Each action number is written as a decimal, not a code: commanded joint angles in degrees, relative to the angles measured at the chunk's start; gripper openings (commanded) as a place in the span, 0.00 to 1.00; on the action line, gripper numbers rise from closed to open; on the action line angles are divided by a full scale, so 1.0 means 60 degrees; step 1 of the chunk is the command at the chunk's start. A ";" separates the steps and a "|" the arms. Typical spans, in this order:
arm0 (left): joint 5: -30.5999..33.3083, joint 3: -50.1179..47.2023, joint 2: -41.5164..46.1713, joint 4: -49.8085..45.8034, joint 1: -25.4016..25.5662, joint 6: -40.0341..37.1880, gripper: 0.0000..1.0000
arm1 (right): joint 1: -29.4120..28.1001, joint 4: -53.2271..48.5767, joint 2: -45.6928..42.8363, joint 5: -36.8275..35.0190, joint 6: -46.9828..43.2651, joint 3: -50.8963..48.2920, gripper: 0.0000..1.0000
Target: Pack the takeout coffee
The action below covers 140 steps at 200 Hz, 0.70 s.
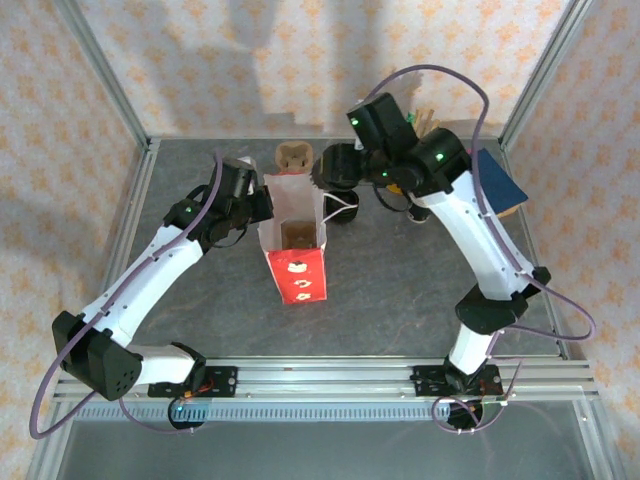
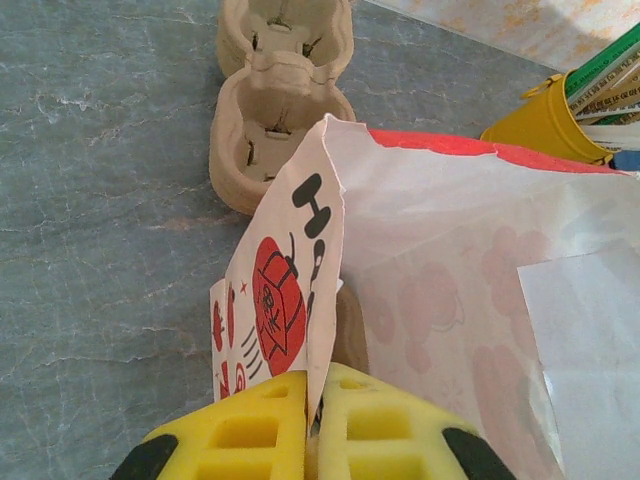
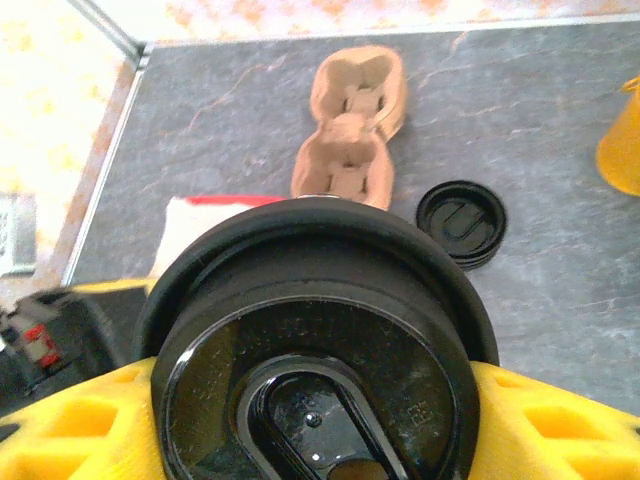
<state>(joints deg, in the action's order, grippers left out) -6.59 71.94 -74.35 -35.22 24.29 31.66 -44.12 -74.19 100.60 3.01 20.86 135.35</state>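
In the top view, the takeout coffee (image 1: 333,166) appears as a small dark round shape just above centre. It is clamped in the right gripper (image 1: 340,172), beside the upper right corner of the open paper bag (image 1: 295,240), and its sides are largely hidden. The left gripper (image 1: 262,205) is closed on the bag's left rim. The grey marbled table (image 1: 400,290) is framed by aluminium rails (image 1: 330,372) and orange-patterned walls (image 1: 200,60).

In the left wrist view, yellow fingers (image 2: 250,440) are pinched shut on the bag's printed edge. A cardboard cup carrier (image 2: 280,110) lies at upper left.

In the right wrist view, the cup's glossy black lid (image 3: 320,340) is turned to the camera between yellow pads (image 3: 80,430). Its long axis is directed at the lens, and the sip hole is set toward the lower edge.
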 commanded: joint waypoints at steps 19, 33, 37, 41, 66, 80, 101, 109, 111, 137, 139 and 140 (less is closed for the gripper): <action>0.0212 0.0164 -0.0169 -0.0473 0.0209 0.0179 0.09 | -0.0945 -0.0129 0.0036 0.0013 0.0379 0.0494 0.61; 0.0247 0.0252 -0.0217 -0.0458 0.0234 0.0222 0.09 | -0.1109 -0.0116 0.0021 -0.0016 0.0420 0.0300 0.61; 0.0254 0.0268 -0.0222 -0.0471 0.0247 0.0242 0.09 | -0.1160 -0.0116 0.0021 -0.0038 0.0441 0.0243 0.61; 0.0277 0.0295 -0.0233 -0.0472 0.0256 0.0253 0.10 | -0.1194 -0.0122 0.0021 -0.0057 0.0472 0.0184 0.61; 0.0362 0.0440 -0.0209 -0.0539 0.0272 0.0267 0.15 | -0.1352 -0.0125 0.0076 -0.0152 0.0586 -0.0033 0.61; 0.0428 0.0624 -0.0137 -0.0689 0.0283 0.0263 0.30 | -0.1383 -0.0126 0.0091 -0.0244 0.0675 -0.0252 0.61; 0.0730 0.1083 0.0029 -0.1188 0.0269 0.0113 0.47 | -0.1483 -0.0129 0.0192 -0.0310 0.0782 -0.0623 0.61; 0.0568 0.1160 0.0132 -0.1204 0.0263 0.0110 0.49 | -0.1550 -0.0121 0.0251 -0.0346 0.0798 -0.0671 0.61; 0.0526 0.1174 0.0160 -0.1205 0.0270 0.0120 0.49 | -0.1571 -0.0127 0.0272 -0.0352 0.0800 -0.0673 0.61; 0.0476 0.1419 0.0507 -0.1443 0.0264 0.0209 0.52 | -0.1705 -0.0113 0.0452 -0.0428 0.0834 -0.0628 0.61; 0.0492 0.1433 0.0528 -0.1459 0.0263 0.0204 0.51 | -0.1708 -0.0118 0.0466 -0.0428 0.0834 -0.0625 0.61; 0.0495 0.1445 0.0549 -0.1463 0.0268 0.0203 0.52 | -0.1711 -0.0116 0.0470 -0.0428 0.0839 -0.0627 0.61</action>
<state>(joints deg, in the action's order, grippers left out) -4.10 77.82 -74.24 -40.60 25.52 32.95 -53.45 -74.26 102.43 2.55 24.73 131.61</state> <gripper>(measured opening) 0.510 0.616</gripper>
